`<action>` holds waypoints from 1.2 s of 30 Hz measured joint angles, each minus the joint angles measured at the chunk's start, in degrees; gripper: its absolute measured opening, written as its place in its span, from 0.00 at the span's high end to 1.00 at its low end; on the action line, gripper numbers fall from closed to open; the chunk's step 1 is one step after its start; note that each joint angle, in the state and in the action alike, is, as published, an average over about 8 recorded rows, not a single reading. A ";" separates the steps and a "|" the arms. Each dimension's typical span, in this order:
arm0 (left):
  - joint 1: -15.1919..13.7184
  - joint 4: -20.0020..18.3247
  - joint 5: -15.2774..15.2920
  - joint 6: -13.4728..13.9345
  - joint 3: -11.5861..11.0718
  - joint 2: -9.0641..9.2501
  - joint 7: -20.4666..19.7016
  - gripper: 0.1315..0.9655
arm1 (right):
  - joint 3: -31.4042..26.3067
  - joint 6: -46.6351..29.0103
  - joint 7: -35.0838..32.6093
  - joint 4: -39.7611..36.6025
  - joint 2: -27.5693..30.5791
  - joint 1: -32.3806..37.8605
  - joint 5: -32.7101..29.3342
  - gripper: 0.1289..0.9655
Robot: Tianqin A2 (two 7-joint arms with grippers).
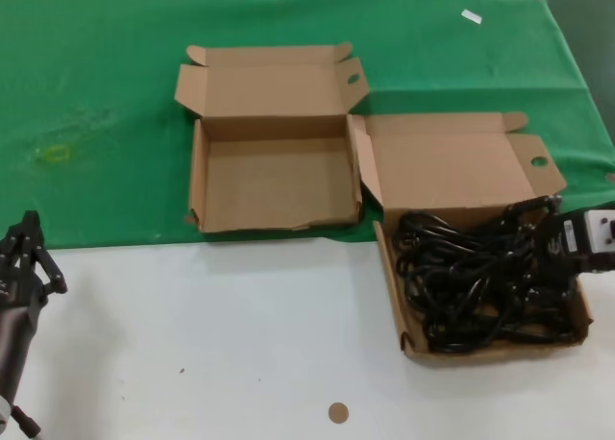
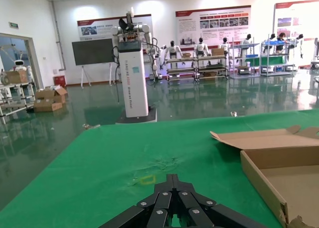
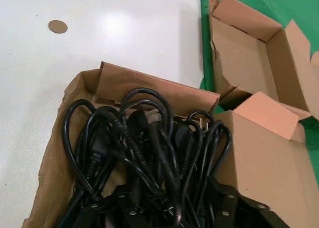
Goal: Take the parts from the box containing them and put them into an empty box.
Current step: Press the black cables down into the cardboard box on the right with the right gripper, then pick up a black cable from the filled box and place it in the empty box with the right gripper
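Right gripper (image 1: 538,231) down in long box (image 1: 408,344) at right table edge, among black cables (image 1: 471,286); grip state unclear. Square box (image 1: 274,185) empty on green cloth (image 1: 96,94), just beside. Left gripper (image 1: 29,257) parked low left, fingers together.

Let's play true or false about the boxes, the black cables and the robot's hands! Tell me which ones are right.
1. The black cables lie in the box on the robot's right. True.
2. The other box holds cables too. False: it holds nothing.
3. The right gripper is over the cable box. True.
4. The left gripper is holding a cable. False: it waits apart, at the table's left edge, with nothing in it.
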 joint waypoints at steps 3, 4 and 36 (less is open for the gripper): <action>0.00 0.00 0.00 0.00 0.00 0.00 0.00 0.99 | -0.40 -0.18 -0.01 -0.33 -0.34 0.23 -0.37 0.43; 0.00 0.00 0.00 0.00 0.00 0.00 0.00 0.99 | -0.54 -0.25 -0.01 -0.43 -0.44 0.30 -0.51 0.46; 0.00 0.00 0.00 0.00 0.00 0.00 0.00 0.99 | -0.54 -3.47 5.20 6.43 1.80 1.56 -0.85 0.90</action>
